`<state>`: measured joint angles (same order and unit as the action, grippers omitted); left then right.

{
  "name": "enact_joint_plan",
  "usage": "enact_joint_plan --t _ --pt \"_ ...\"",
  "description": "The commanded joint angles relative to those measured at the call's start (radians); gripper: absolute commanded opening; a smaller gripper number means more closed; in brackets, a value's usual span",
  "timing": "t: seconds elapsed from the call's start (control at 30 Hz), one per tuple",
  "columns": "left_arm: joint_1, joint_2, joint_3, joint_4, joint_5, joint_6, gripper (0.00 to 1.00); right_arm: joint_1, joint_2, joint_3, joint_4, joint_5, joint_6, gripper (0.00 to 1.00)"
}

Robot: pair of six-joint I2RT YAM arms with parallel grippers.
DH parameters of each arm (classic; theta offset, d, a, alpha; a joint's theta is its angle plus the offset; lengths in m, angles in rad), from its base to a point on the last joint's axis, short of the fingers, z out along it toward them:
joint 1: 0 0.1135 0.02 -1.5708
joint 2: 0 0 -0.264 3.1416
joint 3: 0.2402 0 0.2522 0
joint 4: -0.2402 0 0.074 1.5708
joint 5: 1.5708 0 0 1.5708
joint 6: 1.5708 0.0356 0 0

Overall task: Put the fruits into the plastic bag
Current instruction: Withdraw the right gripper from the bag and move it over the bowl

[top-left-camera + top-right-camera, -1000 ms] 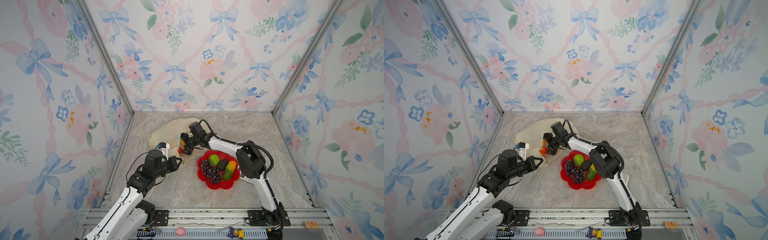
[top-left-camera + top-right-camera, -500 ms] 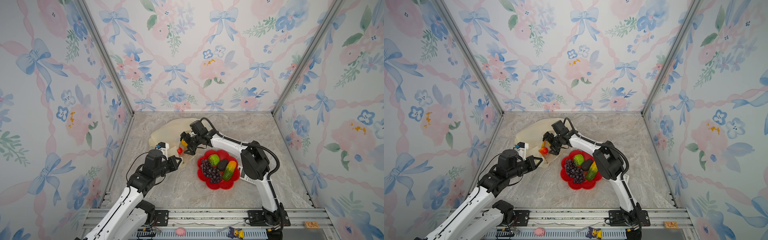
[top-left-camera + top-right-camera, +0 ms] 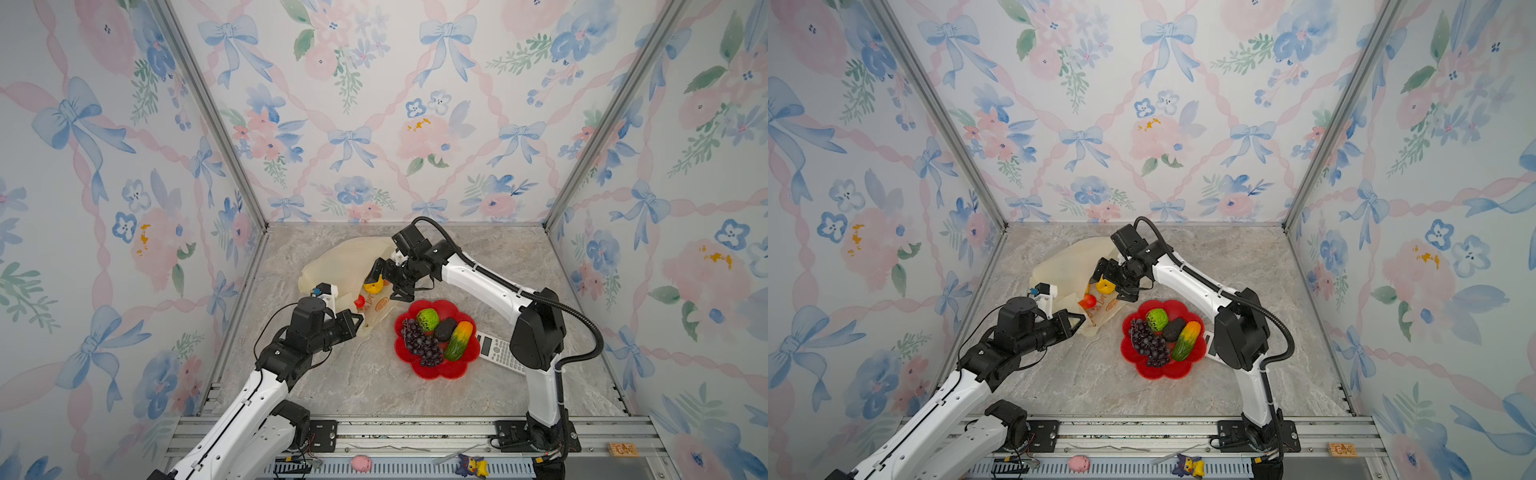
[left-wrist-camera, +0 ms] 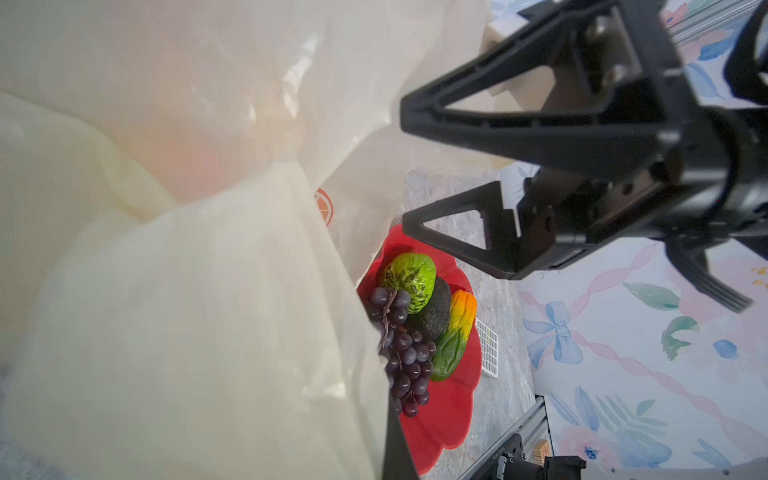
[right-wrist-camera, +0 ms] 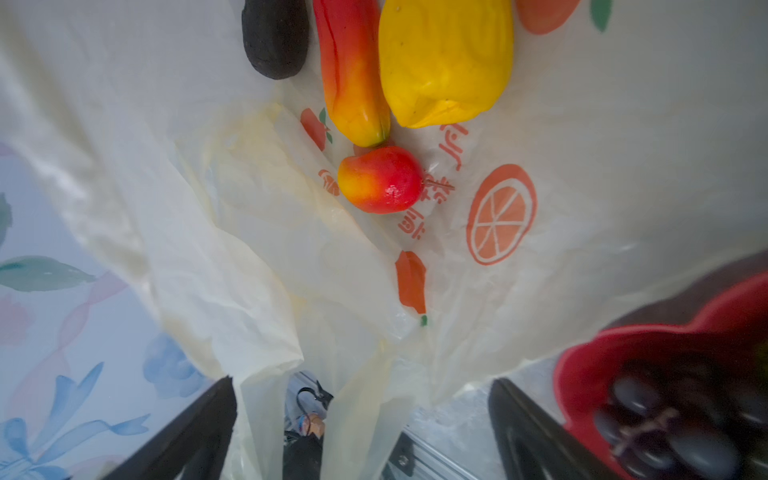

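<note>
1. Left gripper [image 3: 360,321] clamped on plastic bag [image 3: 345,262] edge.
2. Right gripper [image 3: 388,284] spread wide, empty, at bag mouth.
3. Inside bag: yellow lumpy fruit [image 5: 444,62], red-yellow mango [image 5: 353,75], red apple [image 5: 380,179].
4. On red flower dish [image 3: 436,372]: grape bunch [image 3: 422,345], green ball [image 3: 428,319], avocado [image 3: 445,329], green-orange mango [image 3: 457,341].

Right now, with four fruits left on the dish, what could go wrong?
1. The left hand pinches only a thin edge of the plastic bag; if it slips, the mouth may collapse.
2. The red apple lies near the bag's open mouth and could roll out if the film is tugged.
3. The open right hand sits at the mouth; it might snag the film when pulling out.
</note>
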<state>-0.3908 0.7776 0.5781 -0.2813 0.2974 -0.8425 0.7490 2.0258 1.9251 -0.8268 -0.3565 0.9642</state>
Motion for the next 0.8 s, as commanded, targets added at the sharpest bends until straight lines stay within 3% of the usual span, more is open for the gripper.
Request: enact_joint_plan --t 0.0,0.1,0.2,0.4,0.77 --pt "0.009 0.004 0.017 0.024 0.009 0.009 0.00 0.016 -0.096 0.033 -0.287 0.193 -0.190 0.96" --pt "0.013 0.005 0.016 0.026 0.013 0.013 0.00 0.022 -0.171 -0.033 -0.360 0.320 -0.232 0.96" --pt "0.016 0.006 0.012 0.037 0.024 0.014 0.00 -0.007 -0.279 -0.172 -0.343 0.366 -0.228 0.96" --pt "0.017 0.009 -0.002 0.070 0.044 0.013 0.00 -0.140 -0.468 -0.456 -0.248 0.278 -0.170 0.96" --pt "0.017 0.001 -0.006 0.081 0.033 0.008 0.00 -0.183 -0.497 -0.571 -0.344 0.296 -0.127 0.96"
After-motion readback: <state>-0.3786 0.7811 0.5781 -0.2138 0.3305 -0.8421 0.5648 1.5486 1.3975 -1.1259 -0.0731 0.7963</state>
